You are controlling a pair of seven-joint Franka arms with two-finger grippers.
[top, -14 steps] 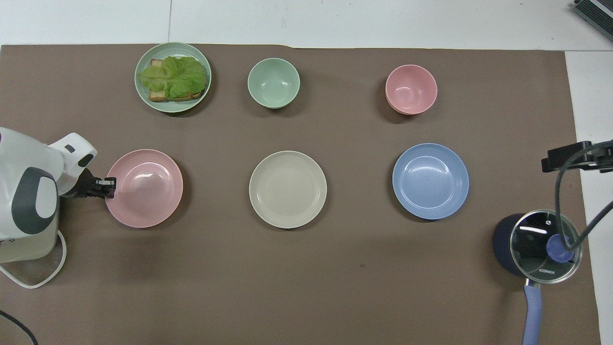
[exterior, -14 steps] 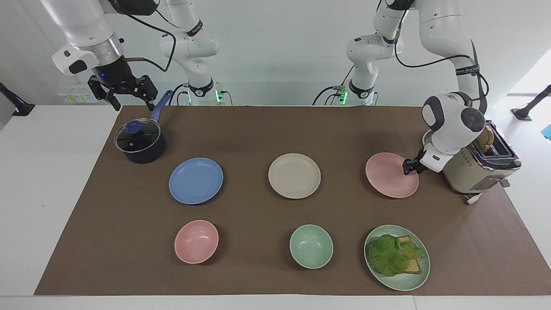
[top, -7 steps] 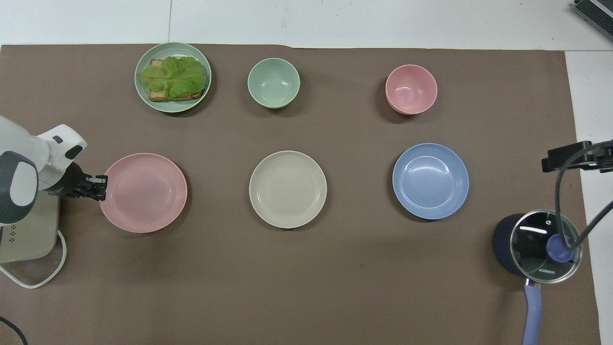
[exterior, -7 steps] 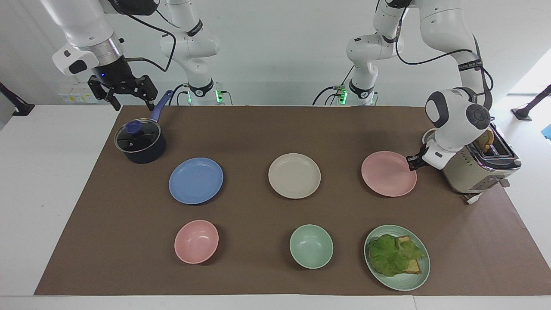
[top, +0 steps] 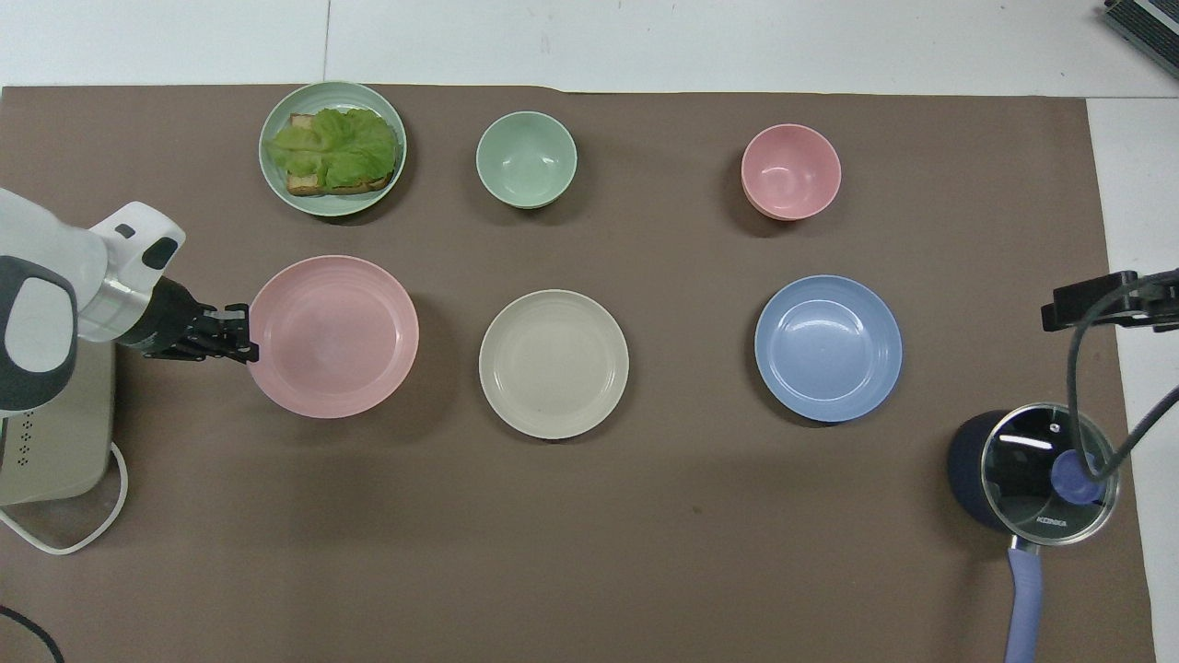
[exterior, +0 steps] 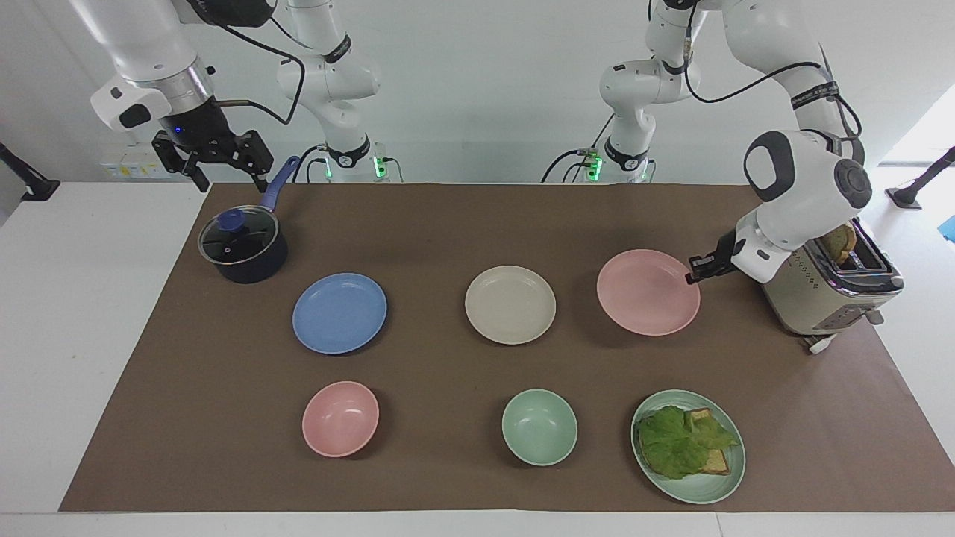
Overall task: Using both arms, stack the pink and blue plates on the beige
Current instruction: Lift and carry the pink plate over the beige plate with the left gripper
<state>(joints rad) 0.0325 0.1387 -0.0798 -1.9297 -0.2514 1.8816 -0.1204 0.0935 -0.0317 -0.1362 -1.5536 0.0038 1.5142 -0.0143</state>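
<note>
Brown mat covers most of the white surface (exterior: 89, 313) in the facing view. Pink plate (exterior: 647, 291) is lifted off the mat, shadow under it, with the left gripper (exterior: 695, 273) pinching its rim at 3 o'clock, jaws clamped on it. Beige plate (exterior: 510, 304) sits mid-mat and the blue plate (exterior: 339, 312) toward the right arm's end, both empty. Right gripper (exterior: 224, 168) hangs over the mat edge by the lidded pot (exterior: 243, 247), jaws wide, holding nothing. Green plate (exterior: 688, 445) carries lettuce on toast; the toaster (exterior: 828, 287) has bread sticking out, partly hidden by the left arm. Pink bowl (exterior: 340, 418) and green bowl (exterior: 539, 426) are empty.

From overhead, the pink plate (top: 333, 336) hangs beside the beige plate (top: 554, 364), with the left gripper (top: 241, 333) at its 9 o'clock. Blue plate (top: 828, 348) is flat. Right gripper (top: 1091, 308) is cut off at the frame edge, and the pot (top: 1032, 470) handle runs off at 6 o'clock.
</note>
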